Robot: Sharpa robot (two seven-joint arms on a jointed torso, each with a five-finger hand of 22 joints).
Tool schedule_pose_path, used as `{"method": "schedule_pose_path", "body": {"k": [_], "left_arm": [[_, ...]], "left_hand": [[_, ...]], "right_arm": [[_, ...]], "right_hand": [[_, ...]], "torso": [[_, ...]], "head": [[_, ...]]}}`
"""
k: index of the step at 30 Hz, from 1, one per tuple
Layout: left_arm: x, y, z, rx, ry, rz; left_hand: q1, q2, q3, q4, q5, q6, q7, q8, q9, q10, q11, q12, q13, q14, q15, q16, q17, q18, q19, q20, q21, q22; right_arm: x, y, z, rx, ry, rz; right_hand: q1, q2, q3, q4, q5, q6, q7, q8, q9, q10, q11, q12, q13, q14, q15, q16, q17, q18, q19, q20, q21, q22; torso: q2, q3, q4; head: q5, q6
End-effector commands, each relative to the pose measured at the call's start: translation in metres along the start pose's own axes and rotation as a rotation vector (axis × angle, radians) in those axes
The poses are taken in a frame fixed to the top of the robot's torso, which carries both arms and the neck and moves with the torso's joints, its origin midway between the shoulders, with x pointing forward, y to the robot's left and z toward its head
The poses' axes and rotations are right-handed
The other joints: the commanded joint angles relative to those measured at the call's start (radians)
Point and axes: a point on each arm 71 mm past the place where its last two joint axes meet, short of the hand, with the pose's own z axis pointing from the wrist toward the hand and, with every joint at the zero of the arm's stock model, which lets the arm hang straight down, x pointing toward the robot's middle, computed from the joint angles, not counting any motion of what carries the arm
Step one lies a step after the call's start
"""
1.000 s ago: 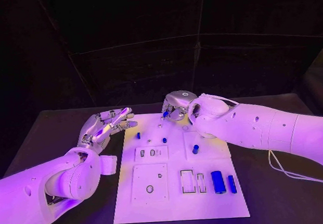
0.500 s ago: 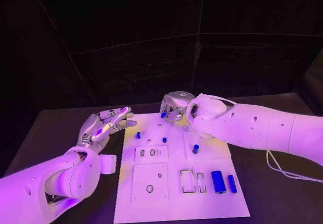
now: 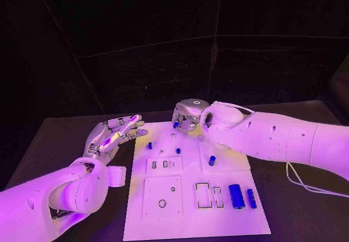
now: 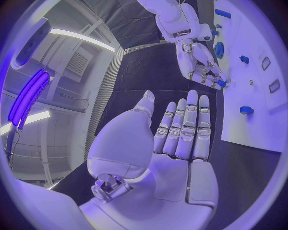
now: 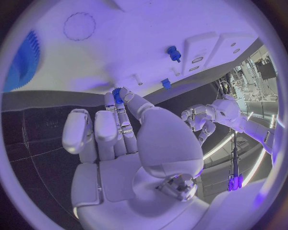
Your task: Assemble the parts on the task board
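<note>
Right hand: pinches a small blue part at its fingertips, over the board's far edge, 12 o'clock side.
Left hand: empty, fingers straight and loosely apart, hovering over the counter off the board's 10 o'clock corner.
Key relation: board lies directly under the right hand, the nearer one; which seat it targets I cannot tell.

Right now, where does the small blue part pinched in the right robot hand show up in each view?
Head view: blue part at the right robot hand's fingertips, over the board's far edge.
Left wrist view: blue speck at the tips of the hand reaching in beside the board.
Right wrist view: blue part between the fingertips, against the board.
Shared landmark: the white board.
</note>
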Motion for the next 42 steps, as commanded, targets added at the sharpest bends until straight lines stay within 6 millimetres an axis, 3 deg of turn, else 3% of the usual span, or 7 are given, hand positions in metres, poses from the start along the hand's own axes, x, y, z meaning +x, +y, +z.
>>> {"method": "schedule_pose_path", "body": {"k": [1,21,29,31,35,40,42], "left_arm": [[0.002,-0.002,0.001,0.011,0.015,-0.003],[-0.001,-0.003,0.001,0.010,0.011,0.000],[-0.004,-0.004,-0.001,0.011,0.009,0.002],[-0.005,-0.005,-0.001,0.013,0.011,0.000],[-0.006,-0.006,-0.001,0.015,0.015,-0.002],[-0.005,-0.006,-0.001,0.013,0.023,-0.007],[-0.004,-0.005,-0.001,0.012,0.025,-0.008]], "left_hand": [[0.001,0.004,0.001,-0.004,0.005,0.003,0.007,-0.004,-0.001,-0.005,0.000,-0.006,-0.001,-0.003,0.005,-0.003,0.001,0.014,0.008,0.000,-0.004,-0.001],[0.001,0.004,0.001,-0.004,0.005,0.003,0.007,-0.004,-0.001,-0.005,0.000,-0.006,-0.001,-0.003,0.005,-0.003,0.001,0.014,0.008,0.000,-0.004,-0.001],[0.003,0.005,0.001,-0.006,0.005,0.003,0.006,-0.005,-0.001,-0.005,0.000,-0.008,-0.001,-0.002,0.005,-0.005,0.002,0.015,0.008,0.001,-0.005,-0.002],[0.005,0.006,0.001,-0.009,0.005,0.005,0.004,-0.005,0.000,-0.003,-0.001,-0.008,-0.001,-0.002,0.005,-0.007,0.002,0.015,0.008,0.001,-0.006,-0.003],[0.006,0.008,-0.001,-0.015,0.005,0.014,-0.003,-0.004,0.001,0.008,-0.006,-0.007,0.000,-0.001,0.003,-0.013,0.003,0.015,0.010,0.000,-0.010,-0.007],[0.006,0.010,-0.001,-0.017,0.005,0.019,-0.005,-0.004,0.001,0.015,-0.009,-0.007,0.001,0.002,0.002,-0.016,0.005,0.016,0.012,-0.001,-0.011,-0.008],[0.006,0.012,-0.001,-0.019,0.005,0.023,-0.006,-0.003,0.001,0.020,-0.010,-0.007,0.001,0.007,0.000,-0.016,0.006,0.016,0.016,-0.002,-0.012,-0.009]], "right_arm": [[0.001,0.000,0.001,0.015,0.021,-0.016],[-0.010,-0.006,-0.011,0.012,-0.078,0.012],[-0.026,-0.022,-0.035,0.036,-0.107,0.084],[-0.031,-0.031,-0.045,0.063,-0.092,0.122],[-0.035,-0.054,-0.064,0.139,-0.024,0.192],[-0.037,-0.073,-0.077,0.190,0.021,0.200],[-0.037,-0.080,-0.079,0.209,0.032,0.195]], "right_hand": [[-0.003,-0.015,0.000,0.012,-0.004,-0.011,0.007,-0.002,0.005,-0.016,0.002,-0.003,-0.002,0.006,0.008,-0.003,-0.009,-0.018,-0.003,0.007,0.002,-0.008],[0.011,-0.104,-0.057,0.081,0.002,-0.172,0.030,-0.002,-0.004,-0.202,0.035,0.023,-0.004,-0.038,0.035,-0.112,-0.187,0.015,-0.116,0.032,-0.087,-0.175],[0.023,-0.101,-0.068,0.106,0.026,-0.139,0.021,0.012,0.003,-0.074,0.012,0.109,0.018,-0.008,0.019,-0.054,-0.103,-0.001,-0.051,0.023,-0.048,-0.093],[0.010,-0.132,-0.090,0.116,0.074,-0.137,0.013,0.010,0.002,0.017,-0.007,0.162,0.044,0.005,0.004,-0.022,-0.060,-0.011,-0.017,0.011,-0.024,-0.046],[-0.013,-0.184,-0.217,0.181,0.130,-0.169,-0.006,0.007,0.000,0.109,-0.032,0.278,0.143,0.024,-0.019,0.049,0.039,-0.023,0.026,-0.015,0.009,0.017],[0.108,-0.143,-0.407,0.333,0.140,-0.199,0.001,0.024,0.004,0.016,-0.038,0.513,0.426,0.036,-0.016,0.162,0.203,-0.043,0.078,-0.010,0.054,0.107],[0.116,-0.150,-0.421,0.356,0.133,-0.204,-0.001,0.026,0.004,0.021,-0.028,0.546,0.465,0.041,-0.012,0.182,0.245,-0.044,0.089,-0.012,0.061,0.125]], "torso": [[0.001,0.0000,0.0000],[0.001,0.0017,-0.0032],[0.000,0.0011,-0.0058],[-0.001,0.0028,-0.0104],[-0.001,0.0053,-0.0201],[0.000,0.0066,-0.0248],[0.001,0.0072,-0.0247]], "head": [[0.001,0.000],[0.002,0.001],[-0.007,0.010],[-0.007,0.013],[-0.005,0.017],[-0.011,0.021],[-0.012,0.021]]}}
